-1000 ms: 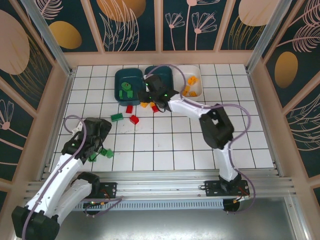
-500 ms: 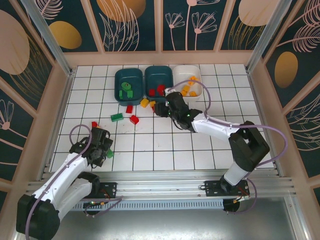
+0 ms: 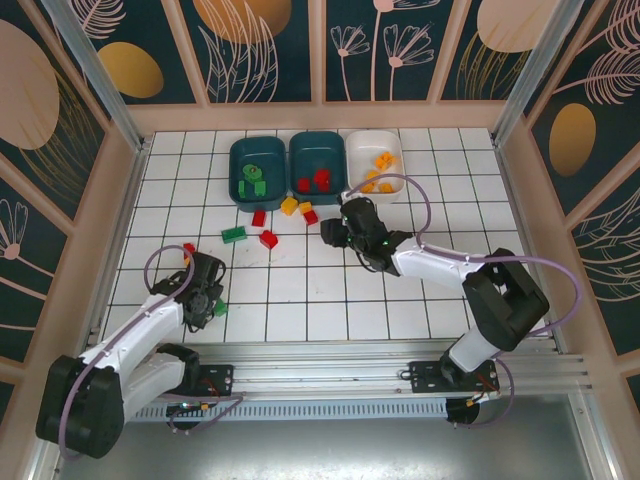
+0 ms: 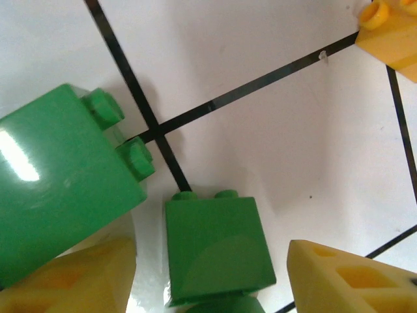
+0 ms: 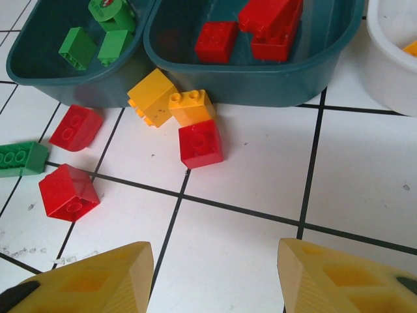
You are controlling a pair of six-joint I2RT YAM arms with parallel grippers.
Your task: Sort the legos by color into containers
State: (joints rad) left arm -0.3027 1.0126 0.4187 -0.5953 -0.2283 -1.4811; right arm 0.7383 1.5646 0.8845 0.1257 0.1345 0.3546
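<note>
Left gripper [image 3: 200, 305]: fingers spread, straddling the small green lego [image 4: 218, 248], studs pointing away.
Right gripper [image 5: 214, 251]: fingers apart, empty, facing the red lego [image 5: 201, 143] ahead.

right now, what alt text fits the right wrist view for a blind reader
The right gripper hangs open over a white tiled table, facing two loose yellow bricks, three red bricks and one green brick. Behind stand a teal tub of green bricks, a teal tub of red bricks and a white tub's corner.
</note>
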